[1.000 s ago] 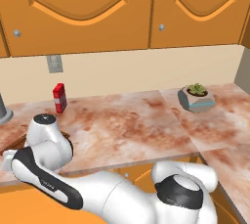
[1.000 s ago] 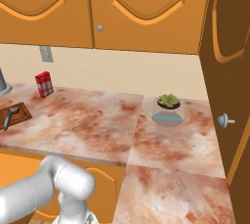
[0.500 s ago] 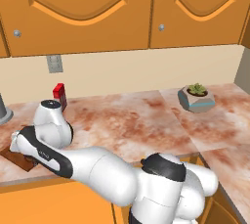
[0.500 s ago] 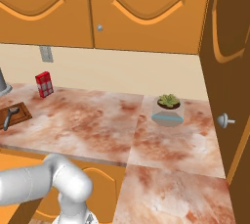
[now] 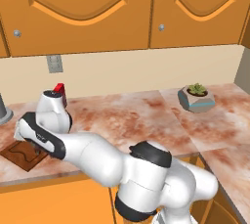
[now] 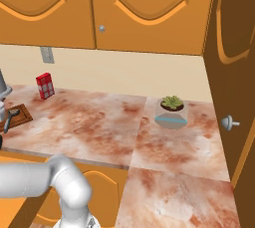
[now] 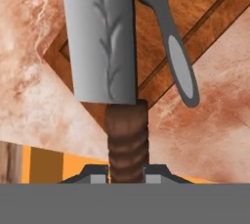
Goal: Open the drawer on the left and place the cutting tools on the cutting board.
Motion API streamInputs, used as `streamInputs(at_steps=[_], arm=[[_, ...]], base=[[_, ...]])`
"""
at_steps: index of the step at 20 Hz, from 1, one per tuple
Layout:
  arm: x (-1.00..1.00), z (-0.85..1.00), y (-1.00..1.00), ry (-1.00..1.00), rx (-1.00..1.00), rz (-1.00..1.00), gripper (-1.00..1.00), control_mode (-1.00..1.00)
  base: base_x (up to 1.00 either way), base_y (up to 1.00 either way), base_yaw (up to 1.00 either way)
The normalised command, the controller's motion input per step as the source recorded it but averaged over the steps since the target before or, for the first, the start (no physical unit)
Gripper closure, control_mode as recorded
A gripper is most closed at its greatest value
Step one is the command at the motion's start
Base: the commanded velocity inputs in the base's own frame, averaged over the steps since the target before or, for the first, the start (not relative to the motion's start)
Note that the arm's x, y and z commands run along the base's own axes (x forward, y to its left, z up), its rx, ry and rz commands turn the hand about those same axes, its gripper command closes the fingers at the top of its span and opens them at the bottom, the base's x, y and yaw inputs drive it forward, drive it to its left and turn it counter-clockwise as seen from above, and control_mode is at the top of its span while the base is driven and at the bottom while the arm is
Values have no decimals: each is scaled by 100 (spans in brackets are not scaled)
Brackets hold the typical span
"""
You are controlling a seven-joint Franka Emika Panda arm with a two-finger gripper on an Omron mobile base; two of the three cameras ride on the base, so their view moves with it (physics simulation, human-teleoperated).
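Note:
My gripper (image 7: pixel 128 173) is shut on the knife (image 7: pixel 102 37). Its wide grey blade points away from the hand, and its dark ribbed handle sits between the finger tips. The knife hangs over the dark brown cutting board (image 7: pixel 200 3), which lies at the counter's front left corner (image 5: pixel 23 155) (image 6: pixel 20 112). The grey peeler (image 7: pixel 176 47) (image 6: pixel 11 119) lies on the board, its handle end reaching past the board's edge onto the counter. In the left base view my arm bends over the board. An orange-wood strip under the counter edge (image 7: pixel 46 164) may be the drawer; I cannot tell.
A small red box (image 5: pixel 59 91) (image 6: pixel 45 85) stands by the back wall. A potted succulent (image 5: pixel 197 97) (image 6: pixel 172 111) sits at the right of the counter. A grey round base (image 5: pixel 4 113) stands at the far left. A tall cabinet door with a knob (image 6: pixel 230 122) is on the right.
The arm has risen from low in front of the counter and reached up and back over the cutting board at the left.

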Motion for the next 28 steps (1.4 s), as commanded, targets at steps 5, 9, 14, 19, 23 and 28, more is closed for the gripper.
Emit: streamInputs(at_steps=[5,9,14,19,23,28], arm=[[33,0,0,1,0,0,100,-100],[18,-3,0,2,0,0,100,-100],[10,-14,0,7,0,0,100,-100],[3,-23,3,11,0,0,100,-100],[1,-22,10,5,-3,0,100,-100],[6,-13,18,0,-4,0,100,-100]], base=[[0,0,0],[0,0,0],[0,0,0],[0,0,0],[0,0,0],[0,0,0]])
